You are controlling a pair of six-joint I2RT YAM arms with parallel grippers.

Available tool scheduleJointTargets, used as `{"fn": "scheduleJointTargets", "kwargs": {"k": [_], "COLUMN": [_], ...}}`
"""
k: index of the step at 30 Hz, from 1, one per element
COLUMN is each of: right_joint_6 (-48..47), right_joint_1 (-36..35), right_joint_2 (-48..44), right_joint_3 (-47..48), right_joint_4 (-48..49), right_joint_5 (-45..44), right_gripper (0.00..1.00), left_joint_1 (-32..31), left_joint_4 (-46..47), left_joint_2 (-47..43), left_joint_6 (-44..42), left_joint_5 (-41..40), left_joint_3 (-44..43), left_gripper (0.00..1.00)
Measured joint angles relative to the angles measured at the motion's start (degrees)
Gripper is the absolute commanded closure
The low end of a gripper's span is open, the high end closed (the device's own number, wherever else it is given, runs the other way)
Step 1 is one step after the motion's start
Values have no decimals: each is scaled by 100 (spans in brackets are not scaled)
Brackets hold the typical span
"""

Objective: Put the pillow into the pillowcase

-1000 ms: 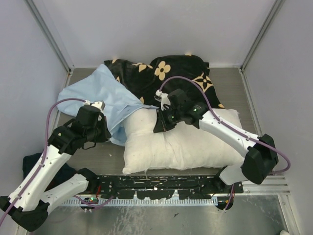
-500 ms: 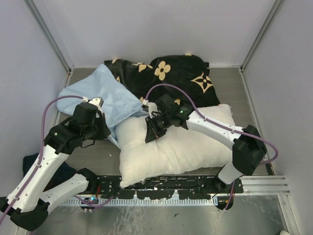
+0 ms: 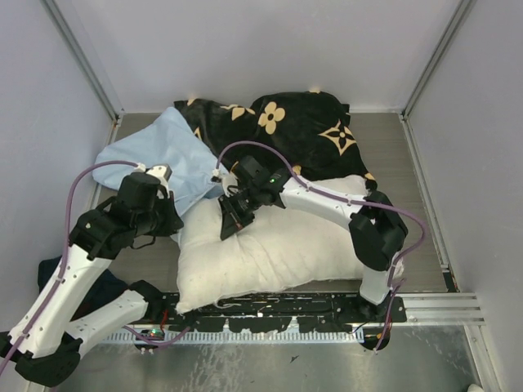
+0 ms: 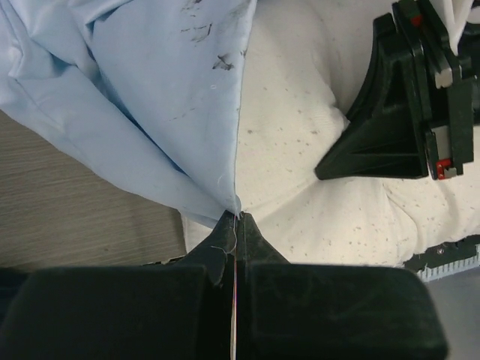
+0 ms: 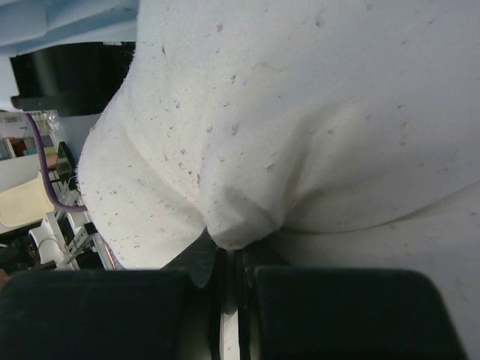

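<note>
Pillow (image 3: 286, 249) lies at the near edge of the counter (image 3: 409, 163), our right gripper (image 5: 231, 251) pinching its left end to feed it, we judge, into the pillowcase (image 3: 155, 151) toward the far-left corner, whose hem our left gripper (image 4: 236, 219) clamps.

No text, numbers or brand names can be read in any view. The only printed marks are tan flower and four-point star motifs on the black cloth (image 3: 306, 135), which lies just beyond the right gripper (image 3: 224, 224). There are no letters among them.
</note>
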State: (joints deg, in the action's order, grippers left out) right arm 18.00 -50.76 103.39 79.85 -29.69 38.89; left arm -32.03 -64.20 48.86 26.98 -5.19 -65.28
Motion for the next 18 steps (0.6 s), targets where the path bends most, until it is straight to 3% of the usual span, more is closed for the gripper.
{"fn": "scheduleJointTargets", "kwargs": {"k": [18], "right_joint_6": [474], "right_joint_1": [951], "right_joint_2": [837], "right_joint_3": [1617], "right_joint_4": [-597], "right_joint_5": [-437], "right_gripper": [99], "left_joint_1": [2], "left_joint_4": [179], "left_joint_2": [-393], "left_joint_6": [-345], "left_joint_5": [682], "left_joint_3": [2], "left_gripper": [100]}}
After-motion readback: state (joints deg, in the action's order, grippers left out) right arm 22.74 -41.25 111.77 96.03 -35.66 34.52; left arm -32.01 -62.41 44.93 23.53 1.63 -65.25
